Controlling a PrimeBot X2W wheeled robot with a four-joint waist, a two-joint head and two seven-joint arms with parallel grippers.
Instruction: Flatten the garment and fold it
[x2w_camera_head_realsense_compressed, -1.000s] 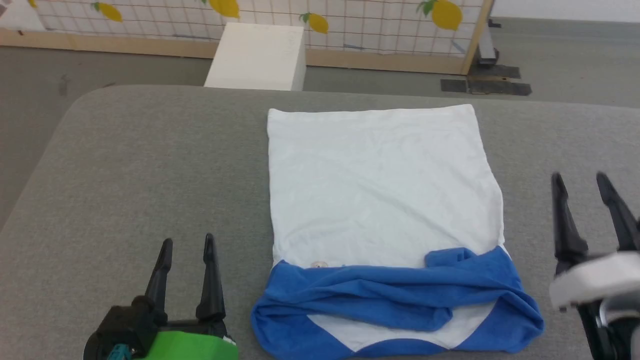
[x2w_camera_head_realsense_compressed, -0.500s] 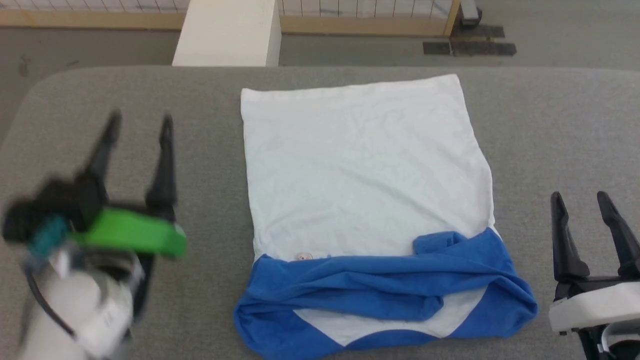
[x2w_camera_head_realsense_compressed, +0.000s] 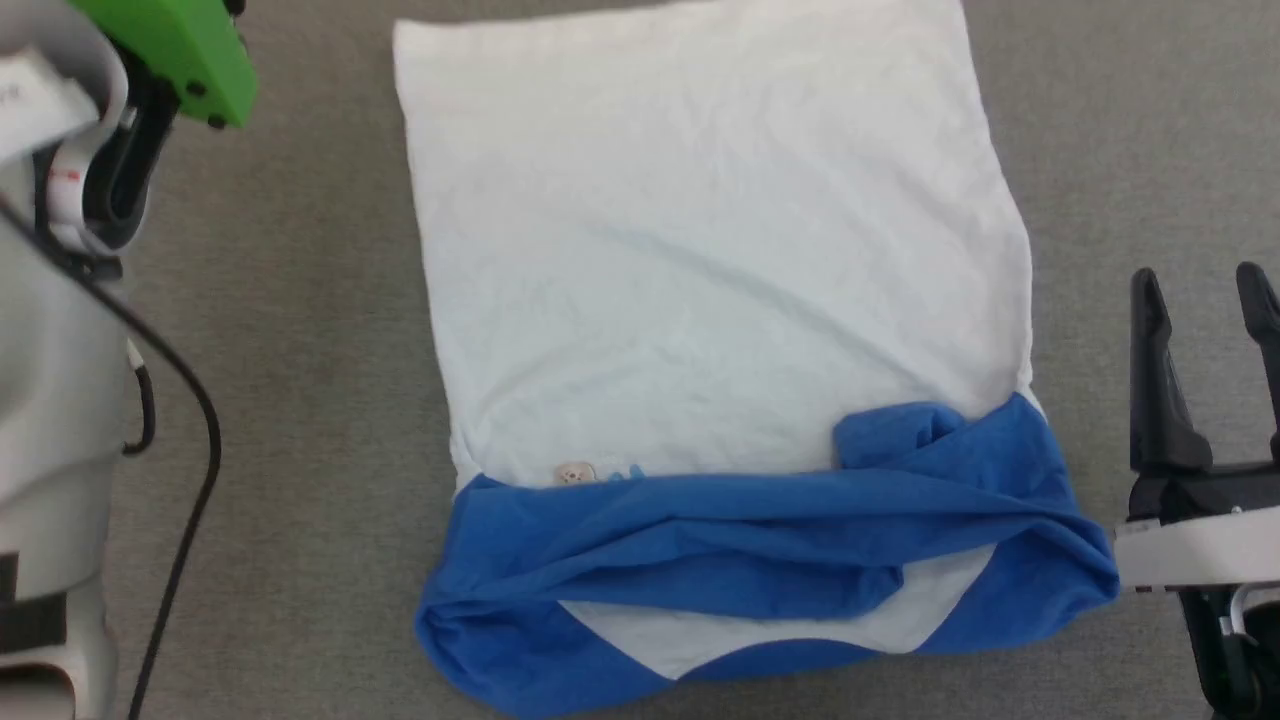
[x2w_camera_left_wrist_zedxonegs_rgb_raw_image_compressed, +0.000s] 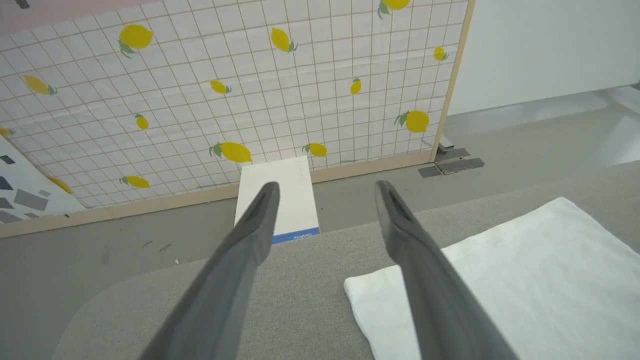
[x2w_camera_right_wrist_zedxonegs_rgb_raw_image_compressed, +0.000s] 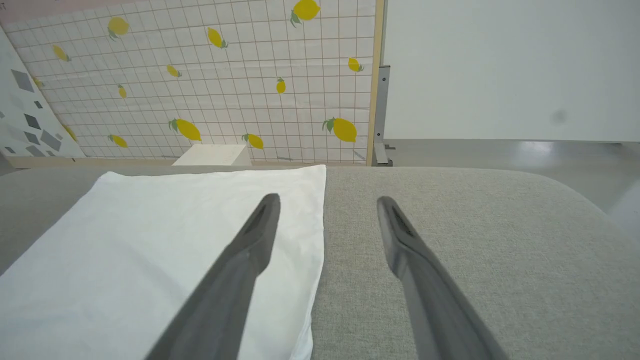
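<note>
The garment (x2w_camera_head_realsense_compressed: 700, 260) lies on the grey table (x2w_camera_head_realsense_compressed: 300, 300), its white body spread flat. Its blue sleeves and collar (x2w_camera_head_realsense_compressed: 760, 560) are bunched across the near end. My left arm's green wrist mount (x2w_camera_head_realsense_compressed: 170, 50) sits at the top left, left of the garment's far corner, with the fingers past the head view's edge. In the left wrist view the left gripper (x2w_camera_left_wrist_zedxonegs_rgb_raw_image_compressed: 327, 186) is open over the table's far edge, with the garment's corner (x2w_camera_left_wrist_zedxonegs_rgb_raw_image_compressed: 500, 285) to its right. My right gripper (x2w_camera_head_realsense_compressed: 1205, 290) is open beside the garment's right edge. In the right wrist view the right gripper (x2w_camera_right_wrist_zedxonegs_rgb_raw_image_compressed: 328, 199) straddles the garment's edge (x2w_camera_right_wrist_zedxonegs_rgb_raw_image_compressed: 300, 260).
A white box (x2w_camera_left_wrist_zedxonegs_rgb_raw_image_compressed: 280, 200) stands on the floor beyond the table's far edge, also seen as the white box (x2w_camera_right_wrist_zedxonegs_rgb_raw_image_compressed: 212, 155). Behind it is a lemon-patterned panel (x2w_camera_left_wrist_zedxonegs_rgb_raw_image_compressed: 250, 90) in a wooden frame. A black cable (x2w_camera_head_realsense_compressed: 195, 480) hangs off my left forearm (x2w_camera_head_realsense_compressed: 50, 350).
The head camera has tipped down and closer over the garment. My left arm has swung from the near left forward along the garment's left side. The right gripper has come down a little, and both stay open.
</note>
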